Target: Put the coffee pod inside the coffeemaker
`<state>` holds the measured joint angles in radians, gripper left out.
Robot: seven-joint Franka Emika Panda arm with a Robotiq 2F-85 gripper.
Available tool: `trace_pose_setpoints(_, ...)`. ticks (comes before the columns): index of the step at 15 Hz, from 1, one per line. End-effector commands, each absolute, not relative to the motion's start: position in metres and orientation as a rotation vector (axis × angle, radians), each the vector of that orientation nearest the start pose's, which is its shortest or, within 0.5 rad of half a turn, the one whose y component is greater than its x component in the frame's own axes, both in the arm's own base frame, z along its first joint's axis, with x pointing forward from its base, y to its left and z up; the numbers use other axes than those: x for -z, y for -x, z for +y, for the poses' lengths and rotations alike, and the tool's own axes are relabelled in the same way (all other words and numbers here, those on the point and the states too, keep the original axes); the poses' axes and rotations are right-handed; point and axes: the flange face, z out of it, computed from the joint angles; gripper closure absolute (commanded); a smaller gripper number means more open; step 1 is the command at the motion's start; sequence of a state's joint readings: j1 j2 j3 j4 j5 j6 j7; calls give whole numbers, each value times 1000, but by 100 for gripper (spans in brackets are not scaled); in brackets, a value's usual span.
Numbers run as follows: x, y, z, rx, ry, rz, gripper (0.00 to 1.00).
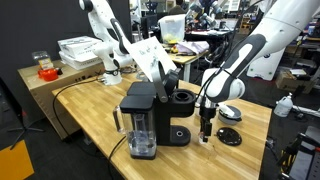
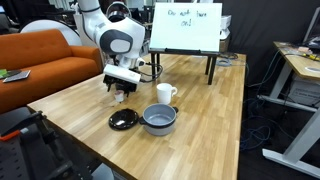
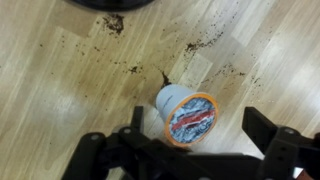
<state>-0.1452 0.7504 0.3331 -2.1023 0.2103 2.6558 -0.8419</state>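
Coffee pod [image 3: 185, 115]: lies on its side on the wooden table [image 3: 60, 90] in the wrist view, with the white body toward the top of the picture and the orange rim and red-and-blue foil lid toward the bottom. Rests between the two fingers [image 3: 137, 120] of the gripper [image 3: 200, 122], closer to the finger at the left of the picture, farther from the one at the right. Not possible to tell whether touches the left finger. With fingers wide apart, clamps on nothing. Around the pod, dark coffee grounds [image 3: 205, 42] scattered over the wood.

In an exterior view, from left to right: first the coffeemaker [image 1: 150, 112], black, with the clear tank [image 1: 141, 140] at the near side and the shorter round part [image 1: 180, 120] joined at its right. Next, just beside this round part, the gripper [image 1: 205, 130]: points down at a tilt, low over the table [image 1: 100, 120]. Then the flat black disc [image 1: 230, 137], near the gripper, on the wood. Pod too small to make out there.

In an exterior view, again from left to right: the gripper [image 2: 122, 92] low over the table [image 2: 210, 110], the black disc [image 2: 124, 120] in front of it, then a grey bowl [image 2: 158, 121] and, just behind the bowl, a white mug [image 2: 164, 94].
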Motion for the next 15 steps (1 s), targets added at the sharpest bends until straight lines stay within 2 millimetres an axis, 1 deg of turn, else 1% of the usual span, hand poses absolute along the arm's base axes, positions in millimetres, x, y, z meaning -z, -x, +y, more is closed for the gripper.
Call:
trace_pose_setpoints(1, -59, -529, 109, -125, 2572, -1029, 0)
trace_pose_setpoints(3, -57, -528, 110, -137, 2567, -1030, 0)
trace_pose_setpoints(5, -56, -528, 109, -142, 2563, -1017, 26)
trace_pose_setpoints(8, -55, -530, 108, -146, 2558, -1013, 48)
trace_pose_setpoints(11, -58, -534, 108, -149, 2552, -1015, 68)
trace_pose_setpoints(12, -59, -535, 109, -154, 2551, -1017, 73)
trace_pose_setpoints(15, -66, -535, 105, -150, 2566, -1004, 77)
